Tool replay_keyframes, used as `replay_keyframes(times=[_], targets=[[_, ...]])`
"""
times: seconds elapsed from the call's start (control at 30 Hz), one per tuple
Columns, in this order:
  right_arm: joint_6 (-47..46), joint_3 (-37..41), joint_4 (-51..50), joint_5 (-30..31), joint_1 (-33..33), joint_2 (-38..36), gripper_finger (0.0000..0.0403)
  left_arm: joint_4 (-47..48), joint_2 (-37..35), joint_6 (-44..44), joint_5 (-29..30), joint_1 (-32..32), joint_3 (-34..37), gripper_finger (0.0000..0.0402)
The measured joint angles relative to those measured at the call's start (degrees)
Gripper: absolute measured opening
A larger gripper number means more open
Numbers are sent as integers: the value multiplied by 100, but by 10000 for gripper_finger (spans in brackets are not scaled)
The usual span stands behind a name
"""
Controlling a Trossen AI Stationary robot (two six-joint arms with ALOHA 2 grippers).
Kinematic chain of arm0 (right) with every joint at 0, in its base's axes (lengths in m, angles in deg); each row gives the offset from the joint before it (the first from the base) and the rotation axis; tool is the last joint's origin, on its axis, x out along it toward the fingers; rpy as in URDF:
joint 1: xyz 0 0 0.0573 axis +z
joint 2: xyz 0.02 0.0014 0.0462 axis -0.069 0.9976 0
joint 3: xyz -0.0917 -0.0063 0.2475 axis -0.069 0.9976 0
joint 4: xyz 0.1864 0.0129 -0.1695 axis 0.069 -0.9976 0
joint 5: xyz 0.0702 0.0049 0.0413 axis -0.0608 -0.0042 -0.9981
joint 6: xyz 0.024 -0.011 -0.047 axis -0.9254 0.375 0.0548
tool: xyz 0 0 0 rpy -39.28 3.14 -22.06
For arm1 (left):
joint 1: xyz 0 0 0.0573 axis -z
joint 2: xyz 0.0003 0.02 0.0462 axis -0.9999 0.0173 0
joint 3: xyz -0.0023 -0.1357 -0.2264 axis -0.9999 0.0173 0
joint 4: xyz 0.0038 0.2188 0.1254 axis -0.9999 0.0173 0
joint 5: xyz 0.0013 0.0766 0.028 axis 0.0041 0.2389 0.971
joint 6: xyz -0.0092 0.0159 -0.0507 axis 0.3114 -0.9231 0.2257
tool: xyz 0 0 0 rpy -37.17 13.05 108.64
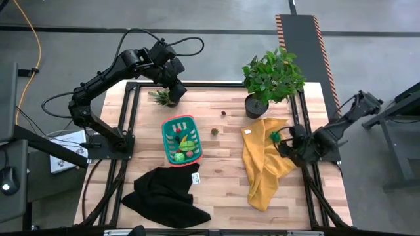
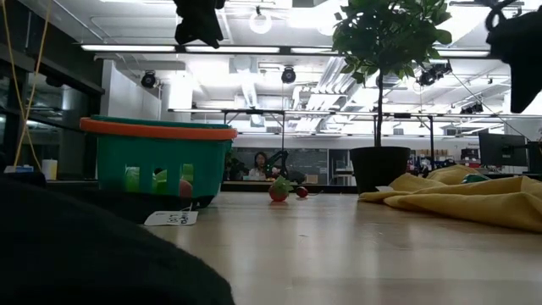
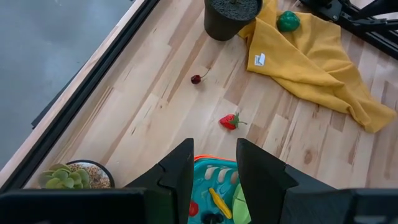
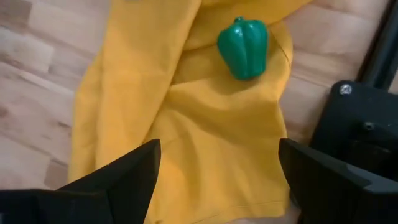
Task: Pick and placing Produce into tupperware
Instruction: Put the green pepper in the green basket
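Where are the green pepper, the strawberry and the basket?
green pepper (image 4: 243, 48): right wrist view, middle of its body.
strawberry (image 3: 229, 121): left wrist view, red flesh.
basket (image 1: 168, 125): high view, its red-pink rim.

A small teal-green plastic basket (image 1: 181, 139) with a red-pink rim holds yellow, green and red toy pieces. On the pale striped wooden table (image 1: 216, 190) lie a red toy strawberry (image 3: 229, 121) with green leaves and a dark red cherry (image 3: 196, 79). A glossy green toy pepper (image 4: 244, 48) sits on the mustard-yellow cloth (image 1: 264, 164); the other cloth (image 1: 164, 191) is black.
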Motion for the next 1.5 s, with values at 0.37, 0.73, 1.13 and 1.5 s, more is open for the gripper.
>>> replay_keyframes(times=[0.37, 0.73, 1.13, 1.5], targets=[[1496, -4, 725, -133, -1481, 12, 316, 0, 0, 12, 10, 0, 0, 111], [2817, -4, 889, -170, -2661, 14, 316, 1, 0, 3, 12, 0, 0, 111], [3779, -4, 1181, -322, -3463, 323, 316, 2, 0, -135, 15, -2, 0, 111], [4553, -2, 1460, -926, -4015, 907, 316, 55, 0, -135, 13, -2, 0, 111]])
